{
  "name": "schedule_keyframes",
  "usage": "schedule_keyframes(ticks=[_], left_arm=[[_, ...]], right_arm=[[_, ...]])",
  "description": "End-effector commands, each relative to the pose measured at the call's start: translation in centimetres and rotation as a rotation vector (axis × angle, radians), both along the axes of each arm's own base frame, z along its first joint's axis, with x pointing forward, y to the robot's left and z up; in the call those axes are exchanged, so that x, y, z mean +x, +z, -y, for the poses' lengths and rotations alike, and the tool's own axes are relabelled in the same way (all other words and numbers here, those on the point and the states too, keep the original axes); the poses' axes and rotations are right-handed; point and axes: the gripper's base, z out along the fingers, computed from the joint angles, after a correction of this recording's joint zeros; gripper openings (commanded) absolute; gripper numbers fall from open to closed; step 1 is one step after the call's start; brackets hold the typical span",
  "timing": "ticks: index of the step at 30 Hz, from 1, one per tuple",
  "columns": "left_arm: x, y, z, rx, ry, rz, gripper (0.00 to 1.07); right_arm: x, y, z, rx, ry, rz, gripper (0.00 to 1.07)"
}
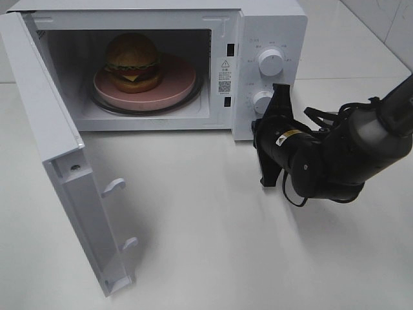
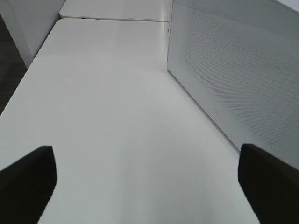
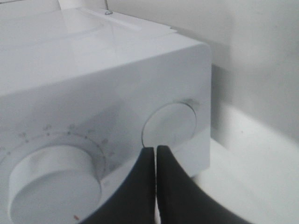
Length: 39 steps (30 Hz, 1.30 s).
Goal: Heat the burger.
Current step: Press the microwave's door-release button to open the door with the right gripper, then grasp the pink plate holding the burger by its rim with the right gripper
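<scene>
Burger sits on plate in open microwave; sticker text is unreadable. Right hand is closed near lower knob, left hand wide.

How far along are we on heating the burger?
Done: the burger sits on the pink plate inside the microwave. In hand: the shut right end effector is by the lower knob. To do: the door hangs wide open and needs closing before heating starts.
</scene>
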Motion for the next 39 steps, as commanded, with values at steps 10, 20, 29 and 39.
schedule_keyframes(ticks=[10,20,29,39], left_arm=[[-0.2,0.1,0.0,-0.002,0.008,0.032,0.98],[-0.2,0.1,0.0,-0.002,0.008,0.032,0.98],[-0.2,0.1,0.0,-0.002,0.008,0.032,0.98],[-0.2,0.1,0.0,-0.002,0.008,0.032,0.98]], right_arm=[[-3.2,2.6,1.1,-0.126,0.154,-0.062,0.0],[-4.9,5.4,1.1,-0.373,0.389,-0.096,0.0],[-6.3,7.0,1.3,-0.667,0.651,-0.084,0.0],[-7.1,8.1,0.7,-0.898,1.005,-0.147,0.0]])
